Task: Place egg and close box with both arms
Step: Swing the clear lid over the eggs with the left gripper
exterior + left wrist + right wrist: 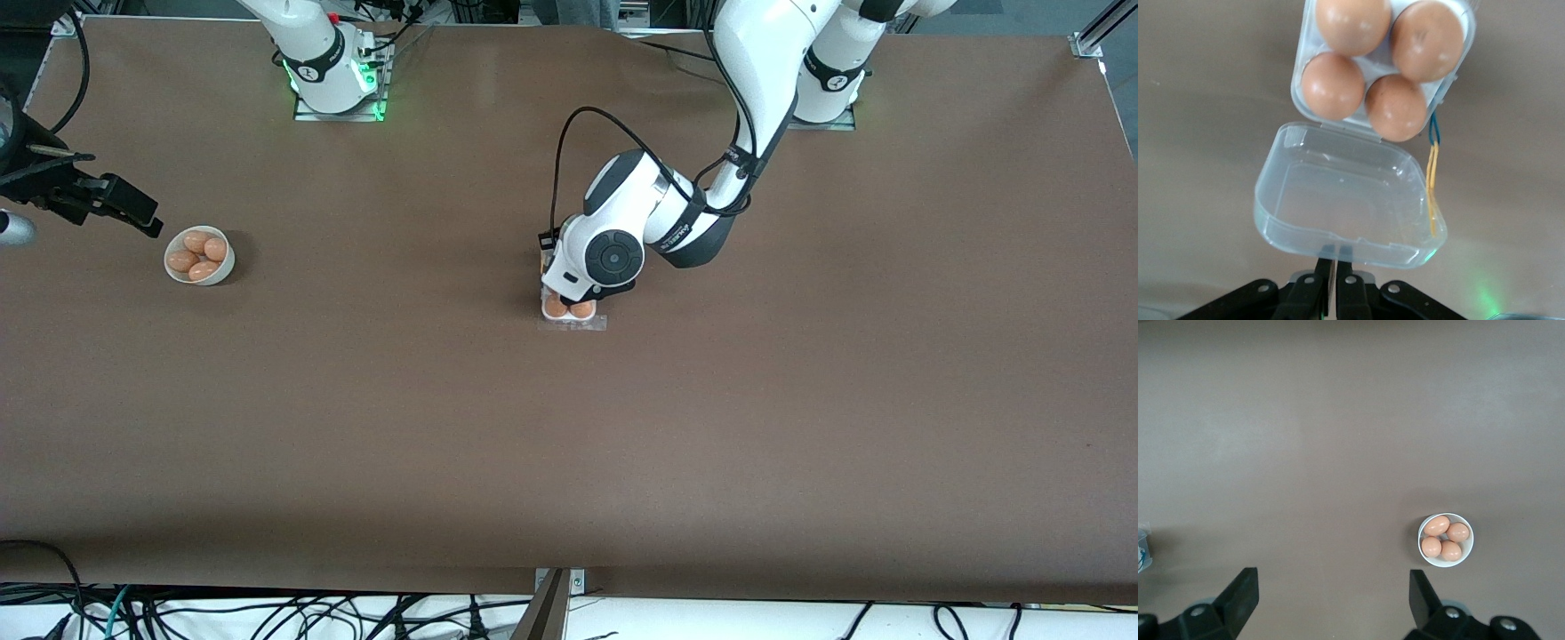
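Observation:
The box (572,313) sits mid-table, mostly hidden under the left wrist in the front view. In the left wrist view its whitish tray (1373,65) holds a brown egg (1333,87) in every cell. The clear hinged lid (1345,200) stands open and lifted off the table. My left gripper (1336,267) is shut on the lid's free edge. My right gripper (120,206) is open and empty, up over the table at the right arm's end, beside the bowl; its fingers (1241,590) stand wide apart.
A round white bowl (199,257) with several brown eggs sits toward the right arm's end; it also shows in the right wrist view (1445,540). A thin yellow and blue wire (1431,180) runs beside the box's tray and lid.

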Motion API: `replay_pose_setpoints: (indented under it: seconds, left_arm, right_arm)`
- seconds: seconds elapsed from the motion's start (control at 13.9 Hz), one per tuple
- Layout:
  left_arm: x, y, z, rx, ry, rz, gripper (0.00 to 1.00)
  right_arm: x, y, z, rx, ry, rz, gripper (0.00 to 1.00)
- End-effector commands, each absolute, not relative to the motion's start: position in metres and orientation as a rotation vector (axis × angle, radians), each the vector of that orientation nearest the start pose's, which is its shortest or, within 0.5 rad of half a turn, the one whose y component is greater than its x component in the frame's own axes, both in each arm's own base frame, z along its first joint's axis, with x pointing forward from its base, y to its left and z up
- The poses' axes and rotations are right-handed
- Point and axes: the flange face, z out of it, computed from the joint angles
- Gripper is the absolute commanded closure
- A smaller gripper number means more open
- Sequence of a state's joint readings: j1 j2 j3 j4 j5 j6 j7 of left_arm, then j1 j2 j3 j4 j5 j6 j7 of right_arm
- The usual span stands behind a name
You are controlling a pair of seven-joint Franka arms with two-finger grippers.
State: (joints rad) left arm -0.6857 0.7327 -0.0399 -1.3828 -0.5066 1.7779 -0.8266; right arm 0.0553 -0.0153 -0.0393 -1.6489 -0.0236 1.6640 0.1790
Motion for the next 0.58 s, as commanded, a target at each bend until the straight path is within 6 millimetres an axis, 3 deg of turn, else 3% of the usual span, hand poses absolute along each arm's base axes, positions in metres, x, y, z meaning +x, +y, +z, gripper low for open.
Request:
replay_pose_setpoints:
  seconds: [0.0, 0.51]
  left_arm:
    - [0.508, -0.492, 0.271, -3.120, -0.470, 0.864, 0.92]
    - [0.527, -0.484, 0.274, -3.143, -0.424, 0.655, 0.92]
  right_arm:
    - [0.555, 0.007, 0.608, -3.151, 0.256, -0.069, 0.00]
    - [0.555, 0.007, 0.609, -3.151, 0.256, -0.072, 0.00]
